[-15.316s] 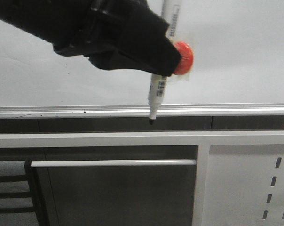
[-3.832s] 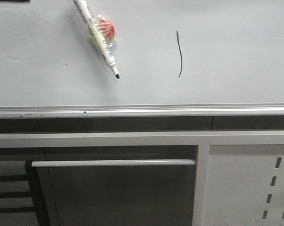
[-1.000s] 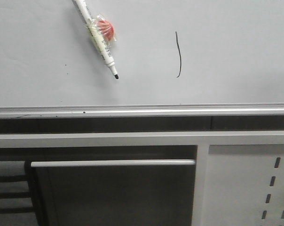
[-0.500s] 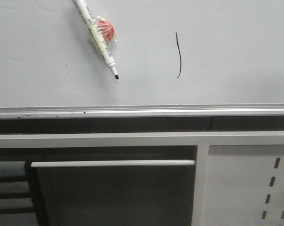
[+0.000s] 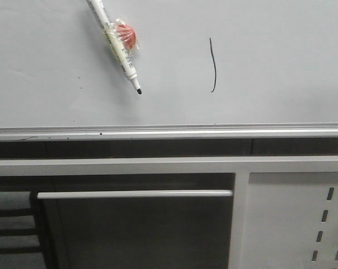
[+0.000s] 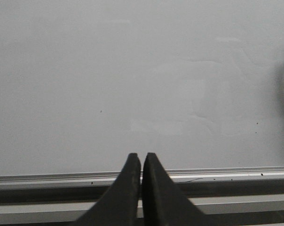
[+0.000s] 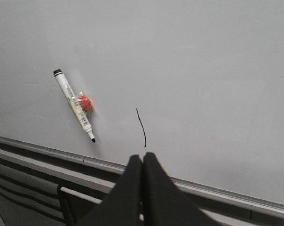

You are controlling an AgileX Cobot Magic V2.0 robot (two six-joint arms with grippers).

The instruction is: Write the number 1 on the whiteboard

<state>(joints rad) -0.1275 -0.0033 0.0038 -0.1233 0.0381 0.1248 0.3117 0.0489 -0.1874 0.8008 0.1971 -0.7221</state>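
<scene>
The number 1 (image 5: 213,64), a thin black curved stroke, stands on the pale whiteboard (image 5: 281,67); it also shows in the right wrist view (image 7: 141,127). The white marker (image 5: 116,45) with a red magnet sticks to the board left of the stroke, tip down; it also shows in the right wrist view (image 7: 75,104). My right gripper (image 7: 142,157) is shut and empty, back from the board below the stroke. My left gripper (image 6: 141,156) is shut and empty, facing a bare part of the whiteboard (image 6: 142,70). Neither gripper shows in the front view.
A silver rail (image 5: 169,132) runs along the board's lower edge. Below it are a dark frame with a white bar (image 5: 135,194) and a grey perforated panel (image 5: 303,224) at the right.
Since 15 s ago the gripper holding the marker has left the front view, the stroke has appeared and the marker hangs on the board. Nothing has moved in the last second.
</scene>
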